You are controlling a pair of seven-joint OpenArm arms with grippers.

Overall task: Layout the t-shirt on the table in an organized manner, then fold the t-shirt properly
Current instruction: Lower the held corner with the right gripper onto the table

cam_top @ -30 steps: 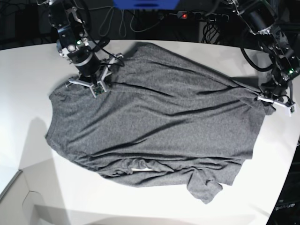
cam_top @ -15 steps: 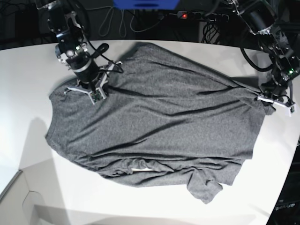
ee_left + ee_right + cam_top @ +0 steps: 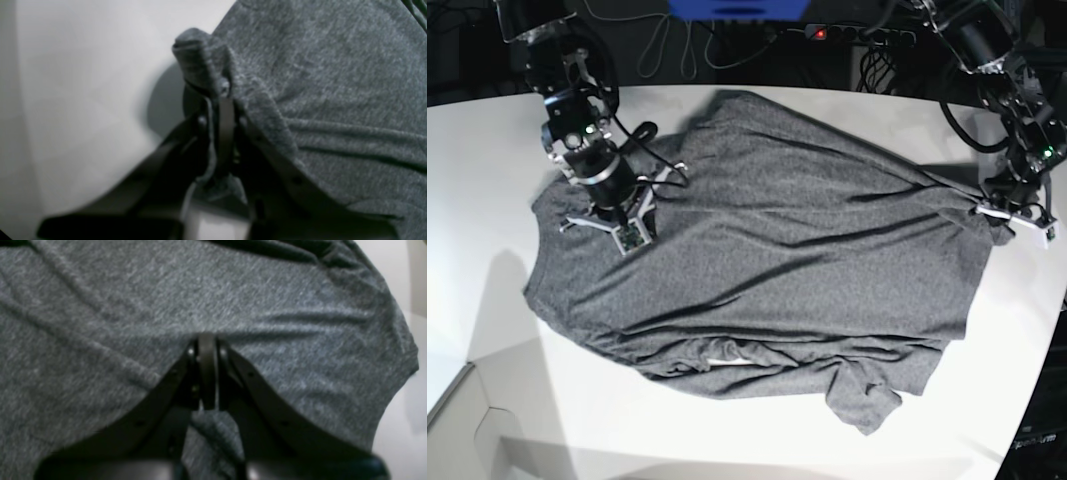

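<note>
Heather-grey knit t-shirt [image 3: 767,260], soft and flecked, lies spread across the smooth white curved-edged table [image 3: 487,180], rumpled into long diagonal creases with a bunched lower hem. The left gripper [image 3: 222,100], black and angular, pinches a rolled fold of the shirt's edge. The right gripper [image 3: 206,350] has its jaws pressed together, tips held above wrinkled cloth; whether it nips any fabric is unclear.

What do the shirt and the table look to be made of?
Shirt: soft heathered grey knit, probably cotton blend; the close views show speckled yarn, and it drapes in loose wrinkles. Table: smooth, hard white top, perhaps laminate; even surface with faint sheen and soft shadows.
</note>
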